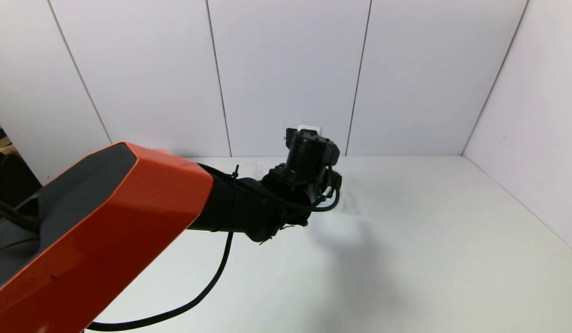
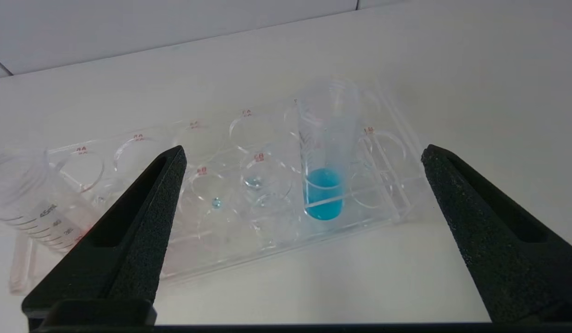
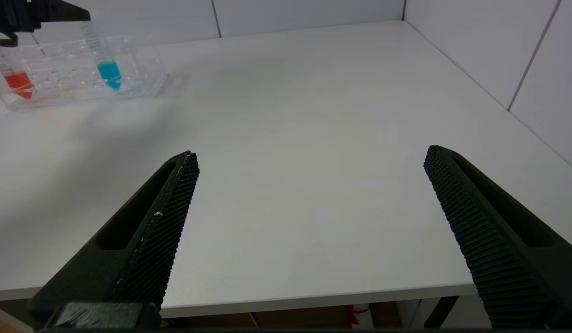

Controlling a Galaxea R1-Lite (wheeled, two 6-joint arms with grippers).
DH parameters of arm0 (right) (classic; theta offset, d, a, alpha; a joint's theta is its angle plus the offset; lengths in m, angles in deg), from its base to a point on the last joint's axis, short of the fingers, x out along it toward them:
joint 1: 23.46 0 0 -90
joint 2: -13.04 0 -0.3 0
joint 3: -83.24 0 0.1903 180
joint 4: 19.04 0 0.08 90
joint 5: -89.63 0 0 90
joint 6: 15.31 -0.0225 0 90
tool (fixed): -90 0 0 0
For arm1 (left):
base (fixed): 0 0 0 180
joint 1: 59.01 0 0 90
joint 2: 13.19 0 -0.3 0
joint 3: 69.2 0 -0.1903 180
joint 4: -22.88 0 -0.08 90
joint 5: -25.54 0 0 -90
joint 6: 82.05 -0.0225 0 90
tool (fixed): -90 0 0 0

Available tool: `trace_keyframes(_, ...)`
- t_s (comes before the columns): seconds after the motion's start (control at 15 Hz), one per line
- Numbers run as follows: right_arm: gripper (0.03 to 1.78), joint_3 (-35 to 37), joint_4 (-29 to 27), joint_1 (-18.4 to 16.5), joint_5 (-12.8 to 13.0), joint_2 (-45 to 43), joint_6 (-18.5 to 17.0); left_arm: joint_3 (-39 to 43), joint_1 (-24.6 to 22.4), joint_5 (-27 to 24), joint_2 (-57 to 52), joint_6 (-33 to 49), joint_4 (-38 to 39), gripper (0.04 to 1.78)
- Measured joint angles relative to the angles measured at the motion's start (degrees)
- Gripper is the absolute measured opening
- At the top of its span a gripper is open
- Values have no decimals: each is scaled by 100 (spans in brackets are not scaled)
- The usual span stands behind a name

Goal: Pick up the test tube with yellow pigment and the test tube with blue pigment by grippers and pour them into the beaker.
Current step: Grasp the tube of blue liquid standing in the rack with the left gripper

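The test tube with blue pigment (image 2: pixel 324 185) stands upright in a clear tube rack (image 2: pixel 249 259). It also shows in the right wrist view (image 3: pixel 109 74). My left gripper (image 2: pixel 302 151) is open and empty. It hovers in front of the rack, with the blue tube showing between its fingers but farther off. My right gripper (image 3: pixel 311 155) is open and empty, low over the table's front edge and far from the rack. The test tube with yellow pigment and the beaker are out of view.
A red-tipped tube (image 3: pixel 17 83) stands at the rack's other end; its graduated wall shows in the left wrist view (image 2: pixel 31 203). In the head view my left arm's wrist (image 1: pixel 309 162) hides the rack. Walls close the table (image 1: pixel 429 240) at the back and right.
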State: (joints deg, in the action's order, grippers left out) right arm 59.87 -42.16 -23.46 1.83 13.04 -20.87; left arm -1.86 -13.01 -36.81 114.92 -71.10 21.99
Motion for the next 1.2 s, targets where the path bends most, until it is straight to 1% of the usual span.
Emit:
trace_keyframes(0.67,177,0,0,0,0,0,-2,-1001,4,-23,844,30,-233,178)
trace_keyframes(1.2,177,0,-2,0,0,0,-4,-1076,-83,-28,992,117,-236,178)
